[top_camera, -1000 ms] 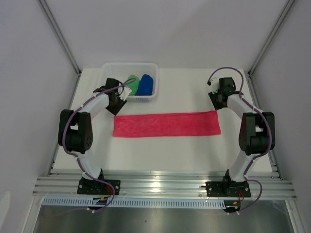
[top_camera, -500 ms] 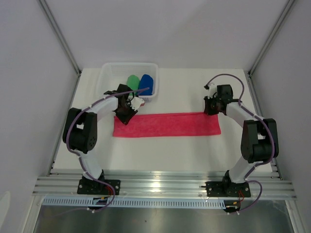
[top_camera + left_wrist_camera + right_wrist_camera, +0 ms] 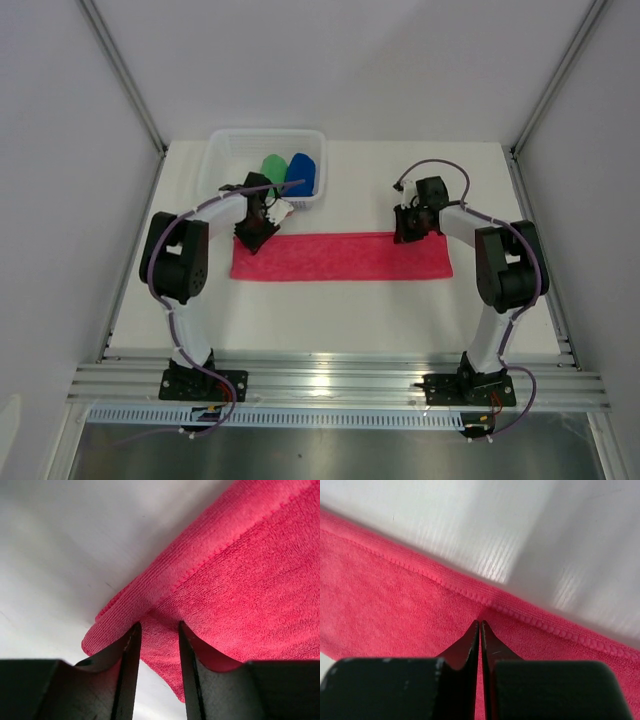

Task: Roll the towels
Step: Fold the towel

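I am holding my left pincer part open over the pink-red towel (image 3: 340, 257). Its two dark fingers (image 3: 127, 672) are standing a little apart, with the fuzzy cloth lying beneath the empty gap between them. That pincer is sitting at the towel's left far corner, where the folded layers are showing as a rounded edge against the white bench (image 3: 380, 180).

My right pincer (image 3: 480, 626) is closed, its fingers lying flat against each other with only a hairline between them. The tips are pressing down on the same towel just inside its stitched far hem, near the right end. The hem is kinking slightly toward the tips, but I cannot tell whether any cloth is caught between them.

The pink-red towel is lying flat as a long folded strip across the middle of the bench, running left to right between my two arms. Both of my forearms are reaching inward toward its far edge.

The white mesh basket (image 3: 235, 158) is sitting at the far left of the bench, just behind my left pincer. The green towel (image 3: 272, 165) and the blue towel (image 3: 300, 173) are resting side by side in its right half, touching each other, with the blue one on the right.
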Robot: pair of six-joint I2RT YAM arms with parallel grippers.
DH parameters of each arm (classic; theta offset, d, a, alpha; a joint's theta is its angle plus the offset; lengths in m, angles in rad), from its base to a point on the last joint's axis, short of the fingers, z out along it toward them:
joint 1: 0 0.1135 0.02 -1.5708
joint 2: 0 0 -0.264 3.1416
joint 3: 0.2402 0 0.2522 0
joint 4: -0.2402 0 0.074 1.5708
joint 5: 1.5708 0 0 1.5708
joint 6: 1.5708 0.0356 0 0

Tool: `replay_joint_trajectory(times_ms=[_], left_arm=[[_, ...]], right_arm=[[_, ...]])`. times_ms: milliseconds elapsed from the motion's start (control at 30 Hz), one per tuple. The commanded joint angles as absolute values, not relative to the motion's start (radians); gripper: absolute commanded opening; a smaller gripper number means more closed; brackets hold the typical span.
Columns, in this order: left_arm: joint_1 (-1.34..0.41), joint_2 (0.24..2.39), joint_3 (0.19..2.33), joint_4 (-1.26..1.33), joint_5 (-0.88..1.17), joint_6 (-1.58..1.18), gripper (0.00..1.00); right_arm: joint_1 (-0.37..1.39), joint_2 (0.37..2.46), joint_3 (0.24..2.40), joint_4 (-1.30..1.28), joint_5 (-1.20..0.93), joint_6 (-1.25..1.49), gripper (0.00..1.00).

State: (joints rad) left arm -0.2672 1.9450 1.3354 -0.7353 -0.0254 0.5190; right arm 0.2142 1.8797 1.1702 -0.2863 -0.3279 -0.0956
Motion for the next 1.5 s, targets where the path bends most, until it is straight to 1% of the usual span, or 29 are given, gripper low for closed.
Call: replay_joint_trajectory(times_ms=[0,333,567,767,900,1033,1067,1200,1300,1333,1400,1467], left_arm=[[-0.256,1.97,1.377,-0.696,-0.106,0.486,0.4],[-0.236,2.006,1.422,-0.684,-0.161,0.477,0.42],[-0.224,1.968,1.414,-0.643,-0.172,0.462,0.5],[-0.221,1.953,1.413,-0.626,-0.17,0.46,0.54],[-0.219,1.936,1.41,-0.629,-0.16,0.459,0.55],[-0.219,1.87,1.41,-0.696,-0.029,0.471,0.57],[-0.219,1.853,1.41,-0.734,0.039,0.475,0.57],[-0.221,1.748,1.393,-0.83,0.158,0.518,0.59],[-0.221,1.701,1.358,-0.902,0.187,0.583,0.59],[-0.221,1.671,1.348,-0.916,0.195,0.609,0.59],[-0.221,1.641,1.26,-0.928,0.184,0.691,0.59],[-0.221,1.606,1.143,-0.91,0.132,0.744,0.59]], right_arm=[[0.222,1.92,1.244,-0.273,-0.324,-0.045,0.06],[0.215,1.983,1.313,-0.273,-0.293,0.026,0.06],[0.195,1.999,1.345,-0.224,-0.287,0.12,0.08],[0.172,2.071,1.399,-0.213,-0.266,0.195,0.08],[0.163,2.094,1.42,-0.224,-0.247,0.238,0.08],[0.15,2.086,1.442,-0.241,-0.223,0.25,0.12],[0.15,2.083,1.448,-0.244,-0.219,0.249,0.13],[0.143,2.036,1.482,-0.287,-0.196,0.236,0.19],[0.14,1.932,1.459,-0.317,-0.128,0.221,0.25],[0.132,1.899,1.43,-0.342,-0.105,0.245,0.29],[0.108,1.807,1.393,-0.405,-0.094,0.291,0.31],[0.051,1.719,1.3,-0.442,-0.124,0.388,0.37]])
